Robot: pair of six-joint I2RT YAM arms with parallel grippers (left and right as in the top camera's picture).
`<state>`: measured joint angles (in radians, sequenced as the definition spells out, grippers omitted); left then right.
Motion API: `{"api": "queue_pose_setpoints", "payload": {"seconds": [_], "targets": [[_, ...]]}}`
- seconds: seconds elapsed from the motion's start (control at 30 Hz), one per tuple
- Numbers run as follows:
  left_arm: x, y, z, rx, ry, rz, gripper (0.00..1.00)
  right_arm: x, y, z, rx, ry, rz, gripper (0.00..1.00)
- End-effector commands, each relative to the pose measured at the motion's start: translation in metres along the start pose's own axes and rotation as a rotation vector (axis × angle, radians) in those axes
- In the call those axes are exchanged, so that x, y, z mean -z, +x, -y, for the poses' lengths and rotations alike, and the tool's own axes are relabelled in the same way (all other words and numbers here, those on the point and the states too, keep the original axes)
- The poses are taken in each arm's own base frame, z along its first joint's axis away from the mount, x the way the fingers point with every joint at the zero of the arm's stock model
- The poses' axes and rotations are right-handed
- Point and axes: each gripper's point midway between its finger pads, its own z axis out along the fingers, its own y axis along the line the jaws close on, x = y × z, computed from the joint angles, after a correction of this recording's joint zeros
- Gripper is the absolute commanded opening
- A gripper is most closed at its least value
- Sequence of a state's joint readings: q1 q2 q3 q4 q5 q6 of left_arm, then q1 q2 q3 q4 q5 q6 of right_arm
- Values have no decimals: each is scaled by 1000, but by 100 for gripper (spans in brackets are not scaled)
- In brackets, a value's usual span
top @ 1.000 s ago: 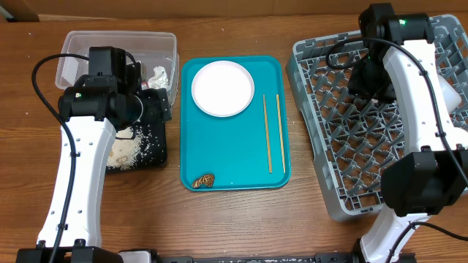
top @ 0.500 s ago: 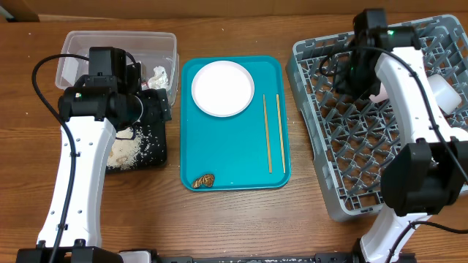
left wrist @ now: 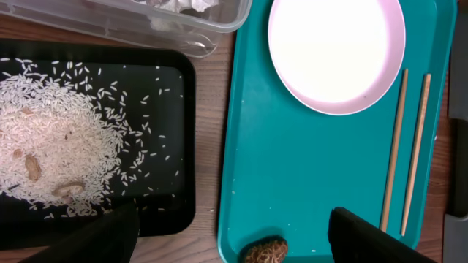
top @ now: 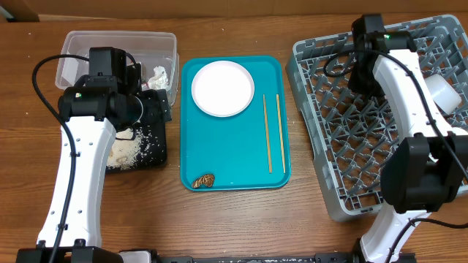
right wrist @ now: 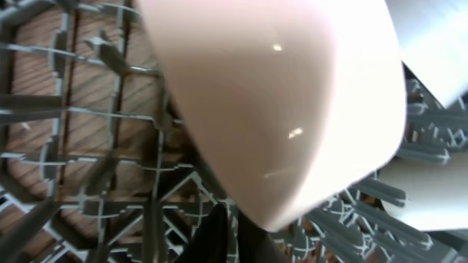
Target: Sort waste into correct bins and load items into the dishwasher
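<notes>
Showing a white bowl (right wrist: pixel 278 95) tipped on its side among the pegs of the grey dish rack (top: pixel 365 168), where the pegs prop it so that it can drain. A second white vessel (top: pixel 442 91) lies near the rack's right wall. The right gripper (right wrist: pixel 218 234) hangs just beside the bowl, its fingers pressed together with nothing between them; the bowl thus appears to be set down.

On the teal serving tray (top: pixel 234 157) wait the round white plate (top: pixel 223 88), the two wooden chopsticks (top: pixel 274 131) laid parallel, and the brown food scrap (top: pixel 205 180) at the near edge. By judgement these are the loads left.

The left gripper (left wrist: pixel 234 215) hovers over the seam between the black tray (left wrist: pixel 168 212) and the teal tray, fingers spread wide and empty, well placed to descend on the scrap. Loose rice grains (left wrist: pixel 58 146) lie heaped in the black tray, which serves as the food-waste bin; the crumpled white tissue (top: pixel 159 75) sits in the clear tub (top: pixel 73 44) behind it. All stand on the wooden worktop (top: pixel 307 226).

No brand, label or writing can be read.
</notes>
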<state>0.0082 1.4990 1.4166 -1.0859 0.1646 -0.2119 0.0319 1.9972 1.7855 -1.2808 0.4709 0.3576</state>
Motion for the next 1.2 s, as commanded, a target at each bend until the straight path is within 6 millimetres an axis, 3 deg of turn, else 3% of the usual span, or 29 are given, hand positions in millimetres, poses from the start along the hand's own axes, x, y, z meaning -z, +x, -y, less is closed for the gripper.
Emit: {"api": "queue_pose_setpoints", "payload": {"seconds": [0.0, 0.13, 0.27, 0.37, 0.53, 0.77, 1.17], "targets": [[4, -4, 4, 17, 16, 11, 85, 5, -2, 5, -53, 37, 16, 6], [4, -4, 4, 17, 16, 11, 84, 18, -2, 16, -114, 75, 48, 4], [4, -4, 4, 17, 16, 10, 85, 51, -17, 52, -326, 144, 192, 4], [4, -4, 4, 17, 16, 11, 85, 69, -28, 58, -386, 84, 253, 6], [4, -5, 5, 16, 17, 16, 84, 67, -20, 28, -207, -68, 176, 6], [4, -5, 5, 16, 17, 16, 85, 67, 11, -42, 155, -421, 23, 19], [4, -5, 5, 16, 16, 14, 85, 28, 23, -63, 223, -417, -82, 25]]}}
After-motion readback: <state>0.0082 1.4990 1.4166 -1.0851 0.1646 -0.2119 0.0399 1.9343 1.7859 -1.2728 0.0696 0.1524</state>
